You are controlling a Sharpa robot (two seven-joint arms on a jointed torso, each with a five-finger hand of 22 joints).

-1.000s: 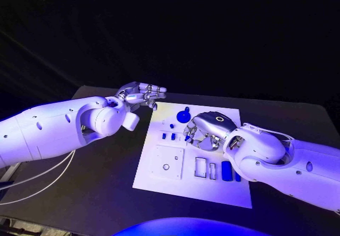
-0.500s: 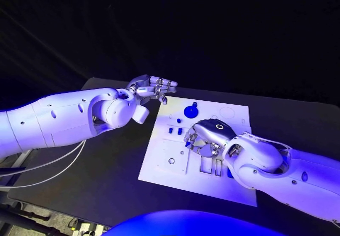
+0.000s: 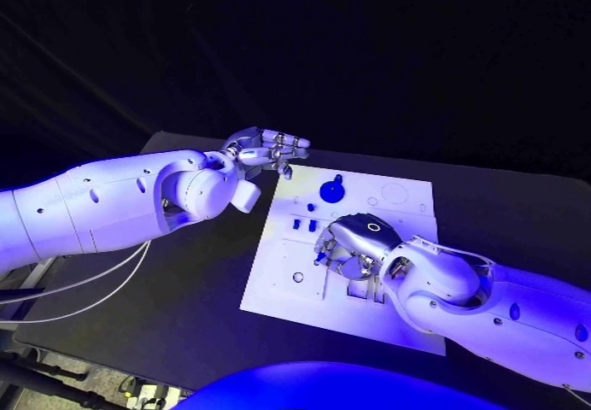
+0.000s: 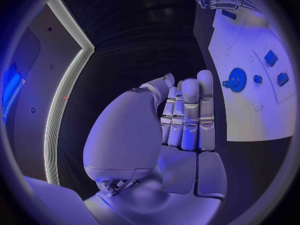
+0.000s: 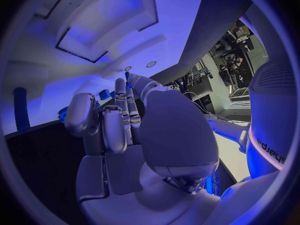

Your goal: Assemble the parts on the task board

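The white task board [image 3: 277,295] lies in the middle of the black table. A round blue part [image 3: 332,190] stands near its far edge, with three small blue parts [image 3: 303,225] in front of it. My right hand [image 3: 351,243] hovers low over the board's middle, fingers pointing down, and pinches a small blue part [image 3: 323,254] at its fingertips; that part [image 5: 127,76] also shows between thumb and finger in the right wrist view. My left hand [image 3: 265,149] is raised beyond the board's far left corner, holding nothing, fingers [image 4: 187,115] straight side by side. The left wrist view shows the board [image 4: 250,110] and the round part [image 4: 236,79].
Rectangular recesses [image 3: 357,290] sit on the board under my right forearm. A square plate with a hole [image 3: 297,275] lies on the board's left half. Bare black table [image 3: 184,299] surrounds the board, and cables [image 3: 86,295] hang off the left arm.
The camera has shifted. My right hand has moved towards the near left across the board, carrying the small blue part. The left hand has stayed where it was.
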